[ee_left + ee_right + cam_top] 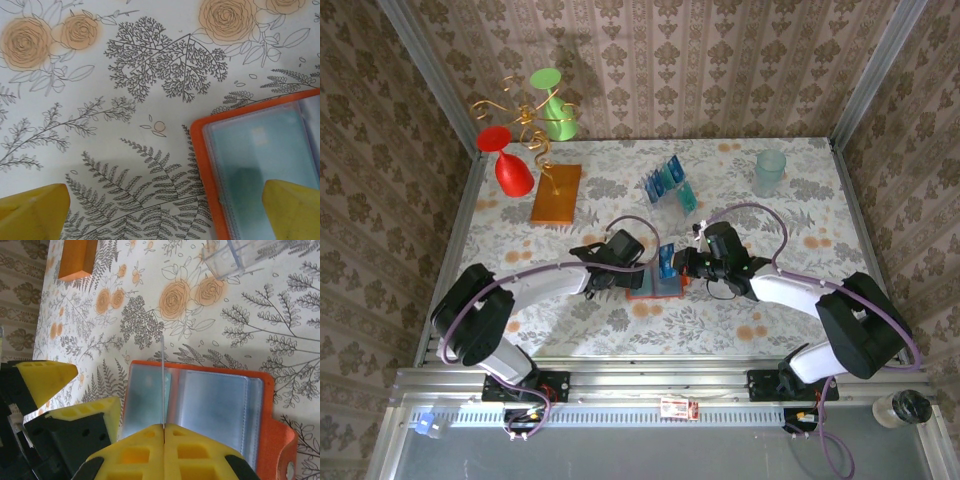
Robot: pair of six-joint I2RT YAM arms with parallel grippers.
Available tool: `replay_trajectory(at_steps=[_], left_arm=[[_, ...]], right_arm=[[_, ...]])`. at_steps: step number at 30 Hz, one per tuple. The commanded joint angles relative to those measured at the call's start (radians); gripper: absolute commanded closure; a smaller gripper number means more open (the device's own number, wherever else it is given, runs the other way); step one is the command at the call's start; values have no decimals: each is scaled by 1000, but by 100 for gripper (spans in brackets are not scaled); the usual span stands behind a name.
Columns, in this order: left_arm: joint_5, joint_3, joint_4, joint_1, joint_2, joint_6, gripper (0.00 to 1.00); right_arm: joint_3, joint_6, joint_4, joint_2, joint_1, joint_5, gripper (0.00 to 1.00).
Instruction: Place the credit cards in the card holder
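Top view, card holder: we see the card holder [655, 290] lying open on the flowered cloth [620, 330], between our two grippers.
Top view, right gripper: the right gripper [677, 265] sits at the holder's right side, clamped on one blue card [666, 262] that stands on edge above the holder.
Top view, left gripper: the left gripper [618, 280] is low at the holder's left edge.
Top view, other cards: more cards [667, 180] wait in a clear rack [684, 200] well beyond the holder, on its far side.
Left wrist, tool: the jaws are spread wide with nothing between them. One yellow fingertip [295, 210] is over the holder's clear pocket, the other over bare cloth just beside the holder. We cannot tell whether the first one presses down.
Right wrist, tool: the jaws are closed tight on the card, which shows edge-on as a thin line rising from the fingertips across the holder's left pocket.
Right wrist, card and slot: we cannot tell whether the card's leading edge has entered a pocket or only hovers over it.
Risk, missed slot: if the edge meets the pocket's face and not its mouth, we judge the card would skate over the plastic or bend.
Risk, sliding holder: if the left fingertip is not pinning it, a push could shove the light holder across the cloth.
Risk, twist: the grip is near one edge, so resistance could pivot the card.
Risk, contact: the grippers are close together at the holder and could bump.
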Motion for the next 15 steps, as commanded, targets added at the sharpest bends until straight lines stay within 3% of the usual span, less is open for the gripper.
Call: replay_trajectory(at_steps=[1,15], left_arm=[[1,-26,47,-17,-18,-36,0],[-27,-69,59,-23,9,-47,0]], right_arm=[[-21,35,68,-15,-3,3,100],[-22,63,135,47,-3,-35,100]])
